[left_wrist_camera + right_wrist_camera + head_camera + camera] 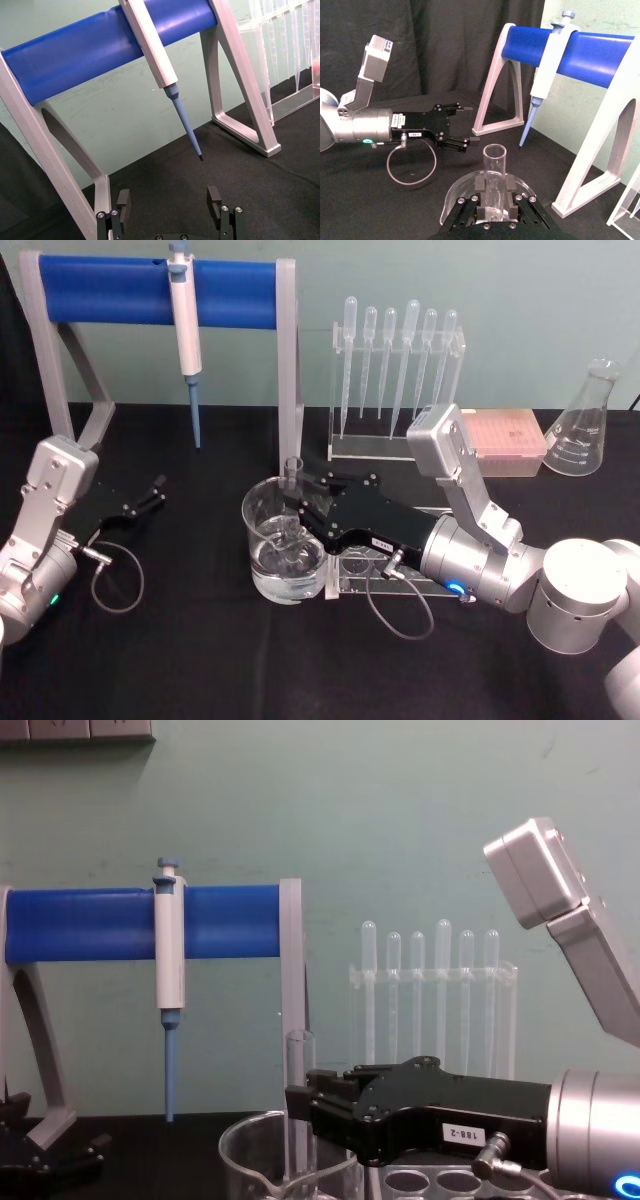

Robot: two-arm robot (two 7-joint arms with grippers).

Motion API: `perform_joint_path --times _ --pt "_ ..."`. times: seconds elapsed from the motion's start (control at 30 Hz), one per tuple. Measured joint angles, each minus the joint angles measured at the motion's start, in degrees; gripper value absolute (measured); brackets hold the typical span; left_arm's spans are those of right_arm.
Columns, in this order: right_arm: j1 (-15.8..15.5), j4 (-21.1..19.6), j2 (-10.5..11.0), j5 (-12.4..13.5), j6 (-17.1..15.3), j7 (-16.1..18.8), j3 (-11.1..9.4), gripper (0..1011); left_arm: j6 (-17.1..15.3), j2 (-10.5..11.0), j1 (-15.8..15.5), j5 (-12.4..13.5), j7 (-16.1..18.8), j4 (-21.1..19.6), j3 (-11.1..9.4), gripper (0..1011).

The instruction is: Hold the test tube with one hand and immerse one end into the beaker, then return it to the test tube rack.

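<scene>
Grey-and-silver right arm, reaching in low across the cloth, with the black right pincer (pixel 298 502) clenched on the test tube (pixel 292 472) a little below its flared rim. Holds it upright (open mouth up, round end down). Directly beneath the fingertips, the beaker (pixel 250 520), part filled with clear liquid. Touching the beaker's side and lying under the pincer's palm, the clear test tube rack (pixel 345 582). Lower end of the tube well below the beaker's rim; hard to tell whether it is in the liquid.

Reads as the dipping step, at or near its low point. Calls next for a straight lift until the round end clears the rim, then a short carry back toward the wrist and a plumb descent into a rack hole. Little room for tilt: glass beside glass.

Left pincer (pixel 150 492) released, fingers spread, idle low over the cloth, well beyond the right pincer's fingertips and past the beaker.

Pale green wall (pixel 400 820) behind, black-clothed table (pixel 200 660) underneath. Beyond the right pincer's tips, toward the wall, a blue-barred stand (pixel 120 295) with a pipettor (pixel 184 320) hanging. Behind the pincer's palm, a clear holder of thin pipettes (pixel 400 380); off past the wrist, a conical flask (pixel 585 430) and a pink tip box (pixel 505 445).
</scene>
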State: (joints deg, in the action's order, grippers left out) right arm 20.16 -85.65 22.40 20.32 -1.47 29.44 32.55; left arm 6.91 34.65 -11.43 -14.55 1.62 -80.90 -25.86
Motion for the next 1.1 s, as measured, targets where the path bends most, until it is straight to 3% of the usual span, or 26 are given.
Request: perform_joint_path --times 0.7,0.87,1.1 --pt "-0.08 -0.26 0.0 -0.09 0.3 0.05 -0.24 241 0.0 0.0 0.0 0.0 0.0 0.0 0.0 1000" --pt "-0.24 -2.0 0.28 -0.03 0.56 0.19 -1.19 241 0.0 0.0 0.0 0.0 0.0 0.0 0.0 1000" --pt "-0.43 -6.99 1.47 2.49 -1.0 0.45 -3.53 241 0.0 0.0 0.0 0.0 0.0 0.0 0.0 1000"
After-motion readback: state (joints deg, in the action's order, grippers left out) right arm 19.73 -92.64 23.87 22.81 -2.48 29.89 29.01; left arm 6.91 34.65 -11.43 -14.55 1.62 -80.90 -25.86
